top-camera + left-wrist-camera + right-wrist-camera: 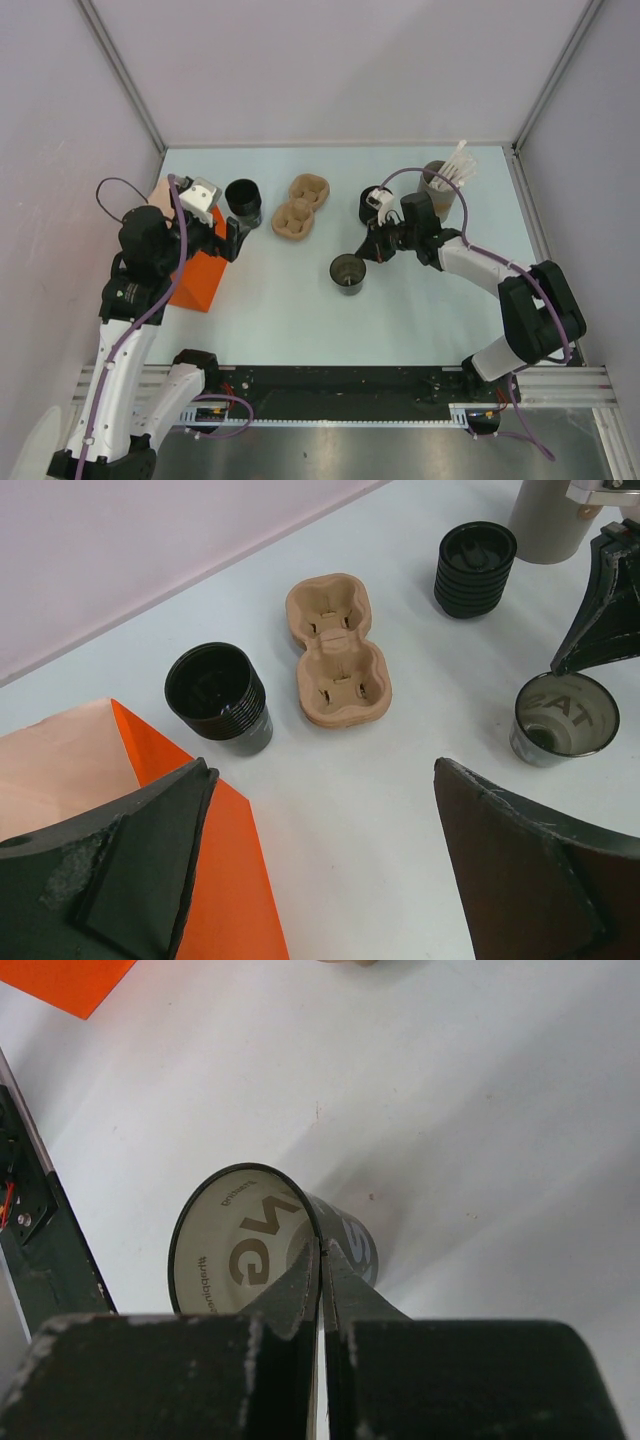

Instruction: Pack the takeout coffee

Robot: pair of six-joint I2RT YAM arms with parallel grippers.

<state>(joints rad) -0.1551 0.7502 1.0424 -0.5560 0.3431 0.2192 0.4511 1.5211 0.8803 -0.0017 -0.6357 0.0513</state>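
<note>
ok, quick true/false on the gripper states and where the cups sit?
1. Right gripper is shut on the grey cup's rim. True.
2. Left gripper holds a black cup. False: it is open and empty, by the bag.
3. The carrier holds two cups. False: both wells are empty.
4. The stack of cups is outside the bag. True.

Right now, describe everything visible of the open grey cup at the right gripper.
The grey cup is short, tapered, thin-walled and lidless, looking translucent with lettering showing through its wall. It appears to stand upright on the table. The right gripper is shut on its rim, one finger inside, one outside.
</note>
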